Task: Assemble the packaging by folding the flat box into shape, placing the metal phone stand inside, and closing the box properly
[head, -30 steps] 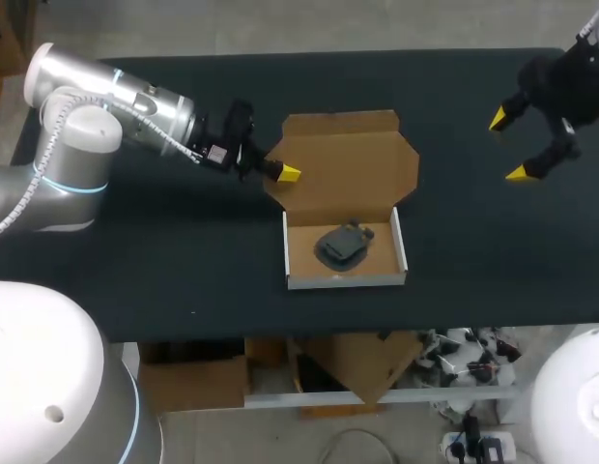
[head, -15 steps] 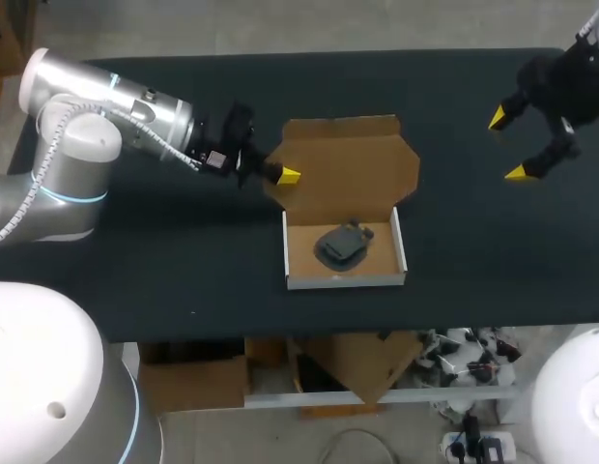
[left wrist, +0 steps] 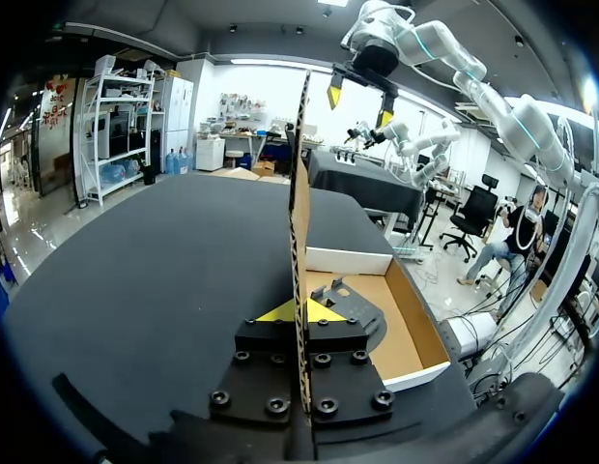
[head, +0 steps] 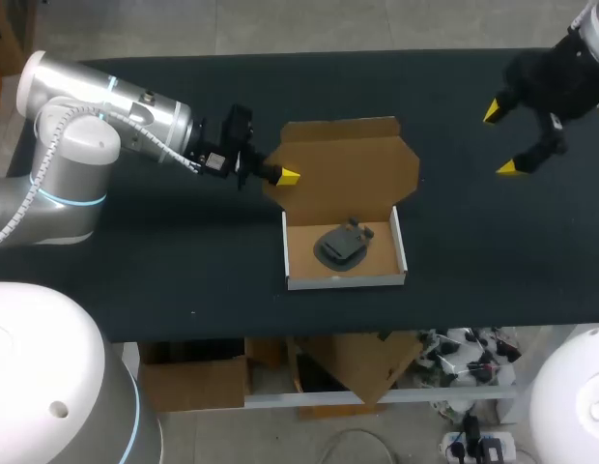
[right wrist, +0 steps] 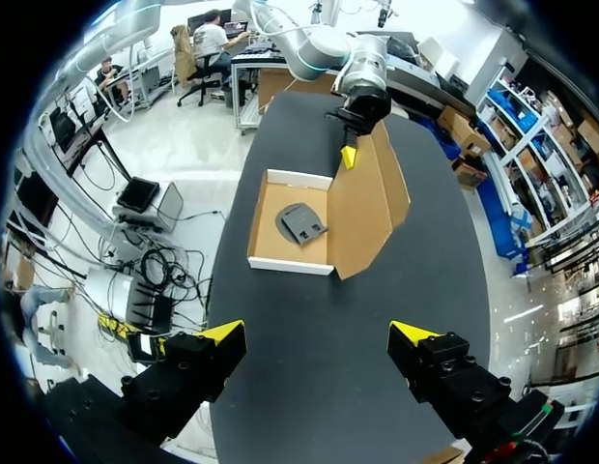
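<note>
**Head view.** The table (head: 135,280) has a dark, matte top. Near its middle sits the box (head: 396,253), already folded, with low white walls and a brown floor. The stand (head: 340,246), a dark grey piece, lies inside it, about central on the floor. The brown lid (head: 343,159) rises from the box's far wall. The left gripper (head: 280,175) is at the lid's left edge, where only one yellow tip shows. The right gripper (head: 505,138) hangs over the table's far right, well apart from the box, with its fingers spread wide and nothing between them.

**Left wrist view.** The lid (left wrist: 299,193) appears edge-on as a thin upright strip running straight out from the left gripper (left wrist: 301,311). The fingers sit narrow against the card from both sides, so the grip on it is plain here in a way the head view does not show. Just beside the lid lies the open box (left wrist: 415,338) with the stand (left wrist: 353,314) in it. The right gripper (left wrist: 360,100) shows beyond the lid, spread open.

**Right wrist view.** The right gripper (right wrist: 319,333) is wide apart over bare table (right wrist: 425,222). Well ahead of it are the box (right wrist: 270,253), the stand (right wrist: 301,222) and the tilted lid (right wrist: 367,208). The left gripper (right wrist: 348,155) is at the lid's far edge. No writing on the box can be read.
</note>
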You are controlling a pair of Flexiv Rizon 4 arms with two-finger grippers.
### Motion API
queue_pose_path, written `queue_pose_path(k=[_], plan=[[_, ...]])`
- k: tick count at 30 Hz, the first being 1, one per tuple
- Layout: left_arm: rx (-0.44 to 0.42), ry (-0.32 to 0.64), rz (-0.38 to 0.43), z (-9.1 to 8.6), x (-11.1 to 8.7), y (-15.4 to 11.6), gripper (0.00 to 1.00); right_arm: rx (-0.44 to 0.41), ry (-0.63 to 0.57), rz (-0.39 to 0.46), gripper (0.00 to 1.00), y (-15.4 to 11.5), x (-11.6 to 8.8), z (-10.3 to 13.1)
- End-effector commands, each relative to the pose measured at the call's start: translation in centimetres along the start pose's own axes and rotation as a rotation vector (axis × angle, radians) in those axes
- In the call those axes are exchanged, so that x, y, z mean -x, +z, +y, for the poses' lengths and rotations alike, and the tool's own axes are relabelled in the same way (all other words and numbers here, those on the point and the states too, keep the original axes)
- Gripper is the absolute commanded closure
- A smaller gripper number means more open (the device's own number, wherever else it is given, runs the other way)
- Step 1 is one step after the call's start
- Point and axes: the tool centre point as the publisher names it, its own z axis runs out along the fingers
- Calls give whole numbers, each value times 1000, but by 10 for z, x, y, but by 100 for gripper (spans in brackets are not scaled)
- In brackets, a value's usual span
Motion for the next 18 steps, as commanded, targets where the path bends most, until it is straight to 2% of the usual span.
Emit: queue_pose_path(k=[1, 18], plan=[[-1, 1, 0, 1, 1, 0, 100, -14, 1, -19, 0, -1, -6, 3], [-1, 1, 0, 1, 1, 0, 100, -22, 18, -23, 0, -1, -5, 5]])
